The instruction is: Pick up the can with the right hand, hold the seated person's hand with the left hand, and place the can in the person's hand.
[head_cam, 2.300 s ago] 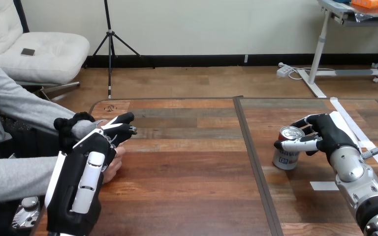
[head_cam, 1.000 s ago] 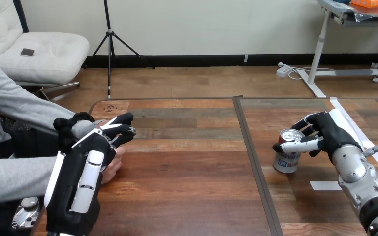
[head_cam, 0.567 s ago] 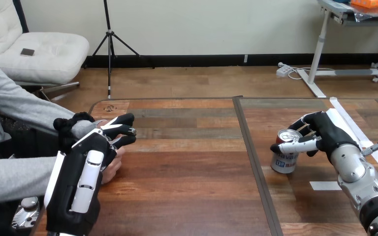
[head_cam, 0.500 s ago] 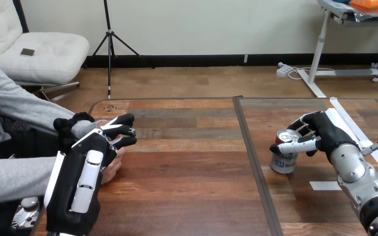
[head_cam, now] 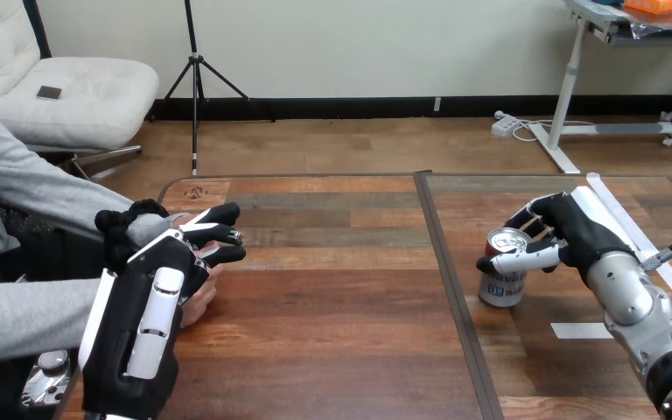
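Grasp stage. The right hand [head_cam: 577,234] curls round the upper part of the can [head_cam: 500,287], with the thumb across its front and the fingers behind. The can stands on the table [head_cam: 341,315], just right of the middle seam [head_cam: 451,289], not yet lifted. Near the left edge, the left hand [head_cam: 153,302] lies over the person's hand [head_cam: 205,293], its fingers reaching forward, slightly apart (no clasp is visible). Good practice is to tighten evenly before lifting and keep the can upright.
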{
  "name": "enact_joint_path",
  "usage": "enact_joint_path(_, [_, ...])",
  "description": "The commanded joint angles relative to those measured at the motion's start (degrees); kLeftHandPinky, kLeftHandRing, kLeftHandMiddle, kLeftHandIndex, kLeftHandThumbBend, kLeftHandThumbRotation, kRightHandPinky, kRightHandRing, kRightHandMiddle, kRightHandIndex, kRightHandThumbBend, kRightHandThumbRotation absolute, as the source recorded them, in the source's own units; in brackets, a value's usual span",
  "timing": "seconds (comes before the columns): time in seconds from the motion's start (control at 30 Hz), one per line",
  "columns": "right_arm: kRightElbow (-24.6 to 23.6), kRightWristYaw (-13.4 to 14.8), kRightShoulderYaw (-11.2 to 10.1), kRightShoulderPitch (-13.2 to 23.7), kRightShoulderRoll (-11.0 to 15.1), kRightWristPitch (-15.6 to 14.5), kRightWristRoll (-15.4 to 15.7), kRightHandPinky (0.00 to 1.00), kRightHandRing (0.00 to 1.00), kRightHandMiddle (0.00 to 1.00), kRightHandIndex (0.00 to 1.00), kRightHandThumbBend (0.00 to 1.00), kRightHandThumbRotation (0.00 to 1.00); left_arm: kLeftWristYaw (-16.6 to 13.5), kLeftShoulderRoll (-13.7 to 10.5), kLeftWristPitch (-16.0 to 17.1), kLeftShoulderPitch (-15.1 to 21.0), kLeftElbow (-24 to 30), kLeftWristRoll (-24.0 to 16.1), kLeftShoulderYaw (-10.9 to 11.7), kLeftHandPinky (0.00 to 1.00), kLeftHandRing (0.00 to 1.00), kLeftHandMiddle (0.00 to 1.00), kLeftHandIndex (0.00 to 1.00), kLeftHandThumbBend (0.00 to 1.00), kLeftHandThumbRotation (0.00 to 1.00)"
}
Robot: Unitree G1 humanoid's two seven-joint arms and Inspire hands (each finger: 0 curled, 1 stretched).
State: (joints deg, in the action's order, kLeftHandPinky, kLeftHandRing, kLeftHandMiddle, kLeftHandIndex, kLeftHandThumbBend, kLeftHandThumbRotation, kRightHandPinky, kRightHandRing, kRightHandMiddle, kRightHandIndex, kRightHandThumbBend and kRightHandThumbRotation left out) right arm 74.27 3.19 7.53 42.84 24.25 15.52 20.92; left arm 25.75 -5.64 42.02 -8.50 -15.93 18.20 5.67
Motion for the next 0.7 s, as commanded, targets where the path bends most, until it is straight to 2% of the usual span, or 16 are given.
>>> enact_joint_path(0.0, [-1.66,0.32,-0.17,3.20,1.84,2.92,-0.25,0.37,0.41,0.46,0.46,0.76,0.00,0.23,0.23,1.97,3.55,-0.22,0.49,0.69,0.70,0.84,0.79,0.58,0.40,0.86])
enact_joint_path(0.3, [-2.06,-0.15,-0.23,3.21,2.23,4.15,-0.45,0.37,0.41,0.46,0.46,0.75,0.00,-0.95,0.40,0.66,3.09,0.88,0.17,0.67,0.67,0.84,0.79,0.57,0.37,0.86])
enact_joint_path(0.4, [-2.12,-0.16,-0.14,3.02,2.57,5.49,-0.34,0.36,0.40,0.45,0.45,0.75,0.00,-1.23,0.32,0.90,3.16,0.73,-0.12,0.71,0.67,0.84,0.78,0.57,0.36,0.86])
enact_joint_path(0.67, [-2.50,-0.39,-0.41,3.00,2.94,6.64,-0.66,0.36,0.40,0.45,0.45,0.76,0.00,-0.08,-0.30,2.09,4.19,-0.75,0.68,0.89,0.67,0.82,0.77,0.57,0.38,0.84])
